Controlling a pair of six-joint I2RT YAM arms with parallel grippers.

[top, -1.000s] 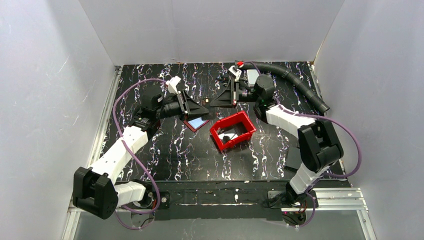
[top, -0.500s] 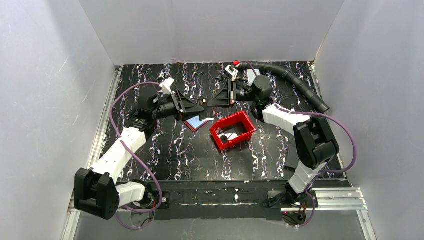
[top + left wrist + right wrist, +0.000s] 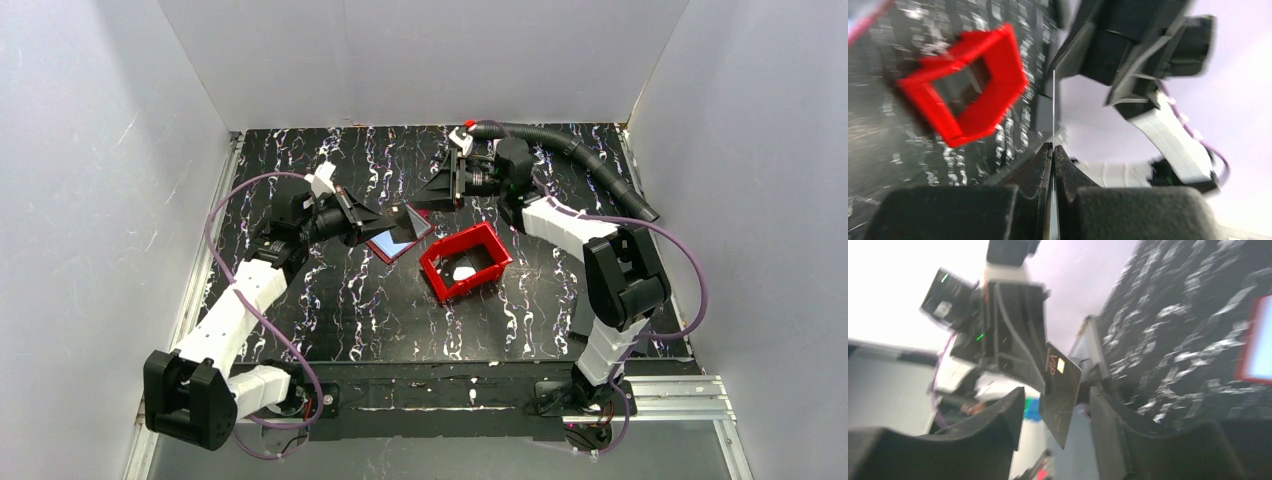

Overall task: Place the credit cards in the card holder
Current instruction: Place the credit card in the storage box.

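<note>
Dark credit card (image 3: 1060,390) is being pinched edge-on above the table by the left gripper (image 3: 1053,148), fingers closed on it. Right gripper (image 3: 1057,400) is being kept spread, fingers either side of the card. Card holder (image 3: 393,243) is lying open, just left of the red bin (image 3: 465,262).

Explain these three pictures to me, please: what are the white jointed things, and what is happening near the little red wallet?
Those are two robot arms, a left arm and a right arm, bolted to a table. One picture looks down from above; the other two come from a camera on each wrist, showing that arm's own tool close up. On the table lie a small dark red card holder, pale blue on top, and a red bin. The left tool is shut on a dark card, held in the air. The right tool is open, one finger either side of that card.
</note>
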